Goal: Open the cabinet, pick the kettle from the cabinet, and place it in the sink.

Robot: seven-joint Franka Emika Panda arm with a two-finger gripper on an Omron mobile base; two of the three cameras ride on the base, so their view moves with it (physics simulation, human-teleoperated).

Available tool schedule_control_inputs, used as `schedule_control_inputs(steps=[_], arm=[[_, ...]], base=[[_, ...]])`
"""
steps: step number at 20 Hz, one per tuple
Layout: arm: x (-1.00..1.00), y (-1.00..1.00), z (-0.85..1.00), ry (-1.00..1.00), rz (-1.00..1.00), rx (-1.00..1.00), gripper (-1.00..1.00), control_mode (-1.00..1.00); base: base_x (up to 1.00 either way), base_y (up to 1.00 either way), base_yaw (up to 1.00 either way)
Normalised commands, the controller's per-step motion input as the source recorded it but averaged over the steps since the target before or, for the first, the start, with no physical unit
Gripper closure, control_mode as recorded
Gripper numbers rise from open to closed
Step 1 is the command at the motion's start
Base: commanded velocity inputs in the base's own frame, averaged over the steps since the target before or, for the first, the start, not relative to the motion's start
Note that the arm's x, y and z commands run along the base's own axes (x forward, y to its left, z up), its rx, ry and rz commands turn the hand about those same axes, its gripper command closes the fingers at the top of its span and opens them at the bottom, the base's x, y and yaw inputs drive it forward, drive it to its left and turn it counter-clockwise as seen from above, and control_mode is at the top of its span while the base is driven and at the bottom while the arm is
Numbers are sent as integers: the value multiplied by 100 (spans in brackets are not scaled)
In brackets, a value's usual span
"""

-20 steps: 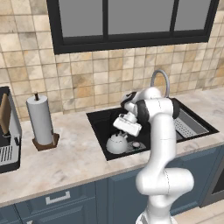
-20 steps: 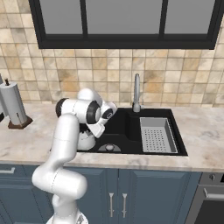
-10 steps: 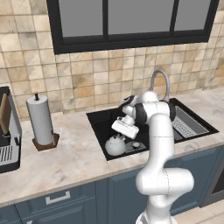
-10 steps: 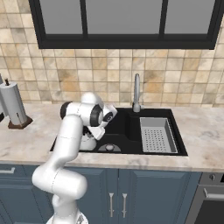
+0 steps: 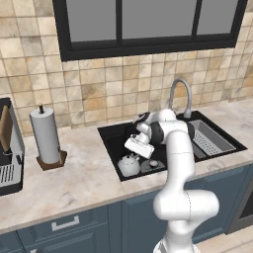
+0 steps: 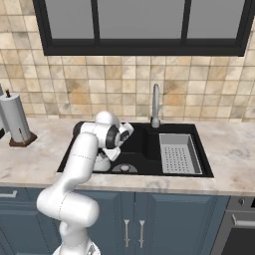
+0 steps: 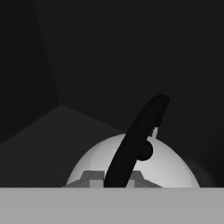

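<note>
The whitish-grey kettle (image 5: 129, 165) is low in the left half of the black sink (image 5: 112, 136), near its front wall. My gripper (image 5: 134, 153) points down right above it, shut on the kettle's dark arched handle. From the right base, the kettle (image 6: 102, 162) peeks out from behind my forearm, inside the sink (image 6: 144, 145). Through the hand camera I look down on the kettle's pale dome (image 7: 175, 168) with the dark handle (image 7: 140, 140) curving across it, and the dark basin walls beyond. The cabinet is in view.
A chrome gooseneck faucet (image 5: 180, 94) stands behind the basin. A grey strainer tray (image 5: 210, 138) takes up the sink's right half, and a round drain (image 5: 152, 163) lies beside the kettle. A paper towel roll (image 5: 45, 136) and a coffee machine (image 5: 7, 148) stand on the counter to the left.
The hand has come down slightly and a bit to the left with the kettle, deeper into the basin. The gripper stayed shut.
</note>
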Motion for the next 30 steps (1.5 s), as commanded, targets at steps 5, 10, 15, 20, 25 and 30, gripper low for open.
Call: schedule_control_inputs(steps=[5, 10, 15, 20, 25, 30], arm=[[26, 0, -32, 3, 0, 0, 100, -100], [24, 0, -29, 1, 0, 0, 100, -100], [14, 5, -25, 0, 0, 0, 100, -100], [19, 6, -23, 0, 0, 0, 100, -100], [20, 10, -25, 0, 0, 0, 100, -100], [14, 9, -25, 0, 0, 0, 100, -100]], base=[[0, 0, 0], [0, 0, 0], [0, 0, 0], [0, 0, 0], [0, 0, 0], [0, 0, 0]])
